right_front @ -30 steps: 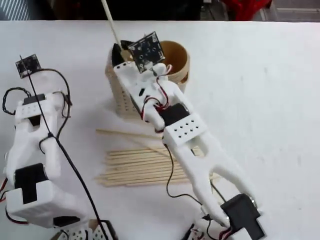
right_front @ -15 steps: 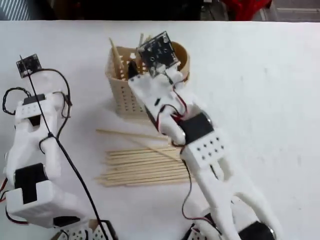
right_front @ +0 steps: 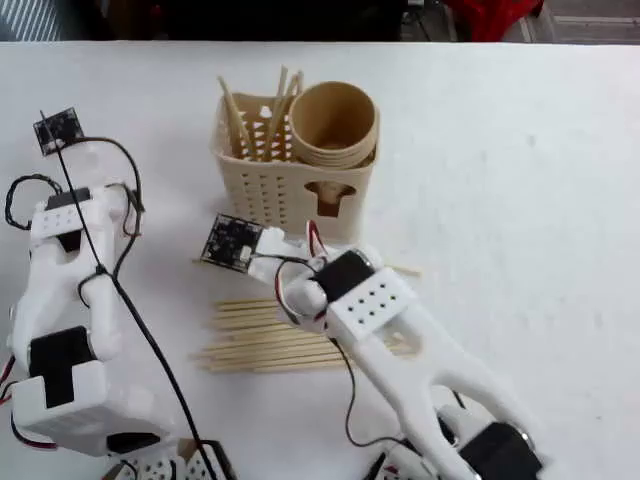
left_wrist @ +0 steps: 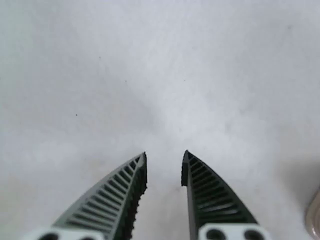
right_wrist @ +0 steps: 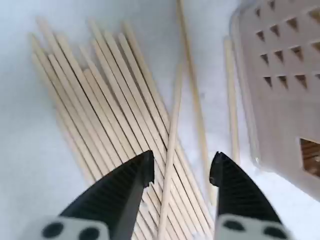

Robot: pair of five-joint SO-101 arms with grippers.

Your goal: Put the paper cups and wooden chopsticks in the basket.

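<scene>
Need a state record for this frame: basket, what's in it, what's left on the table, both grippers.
basket: cream perforated plastic basket, upright on the white table
in basket: stacked brown paper cups; several upright wooden chopsticks leaning beside the cups
on table: pile of loose wooden chopsticks, next to the basket
right gripper: open, above the pile, holding nothing
left gripper: open, over bare table
remaining: the pile is not yet in the basket

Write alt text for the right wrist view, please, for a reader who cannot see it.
The right gripper hangs open above a loose pile of wooden chopsticks on the white table, one stick lying below the gap between its fingers. The perforated wall of the basket stands beside the pile.
</scene>
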